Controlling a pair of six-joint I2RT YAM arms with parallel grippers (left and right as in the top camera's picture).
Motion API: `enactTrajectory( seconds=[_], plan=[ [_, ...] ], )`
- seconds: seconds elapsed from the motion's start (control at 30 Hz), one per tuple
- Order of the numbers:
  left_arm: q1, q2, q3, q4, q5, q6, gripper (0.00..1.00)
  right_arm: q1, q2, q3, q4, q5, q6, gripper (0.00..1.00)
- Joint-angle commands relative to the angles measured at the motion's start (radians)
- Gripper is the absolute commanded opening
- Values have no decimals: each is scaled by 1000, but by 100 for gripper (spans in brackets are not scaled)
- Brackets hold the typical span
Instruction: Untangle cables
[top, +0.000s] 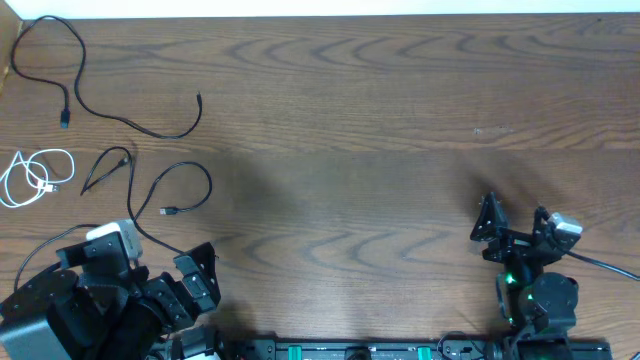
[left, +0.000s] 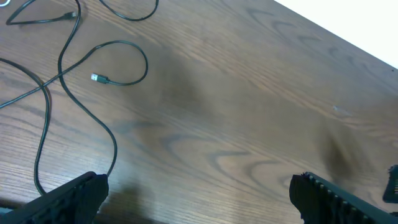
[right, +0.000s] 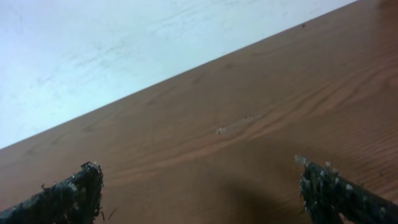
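Left hand (top: 197, 278) and right hand (top: 515, 222) are both hovering spread wide, empty. Thin black cords (top: 167, 212) and a coiled white cord (top: 40, 183) are lying leftward on the wooden table (top: 380, 120); pinching one near its plug looks wisest.

Cables (top: 130, 170) lie on table (top: 380, 120) left end, apart.
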Motion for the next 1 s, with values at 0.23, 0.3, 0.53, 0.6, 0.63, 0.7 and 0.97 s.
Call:
enactTrajectory(
  seconds=[0.23,0.3,0.53,0.6,0.63,0.7,0.97],
  plan=[
    [-2,-1,9,0,12,13,98,-11,-53,-29,80,45,12,99],
    [-2,-1,9,0,13,13,98,-11,-53,-33,122,59,12,99],
    [-2,-1,9,0,12,13,98,-21,-53,-33,227,70,0,99],
    [-2,-1,9,0,12,13,98,-21,-53,-33,227,70,-26,99],
    [-2,-1,9,0,12,13,98,-24,-53,-33,221,69,-41,99],
    [-2,-1,9,0,12,13,98,-24,-53,-33,150,66,-52,99],
    [-2,-1,9,0,12,13,98,-34,-53,-33,51,-51,-237,99]
  ],
)
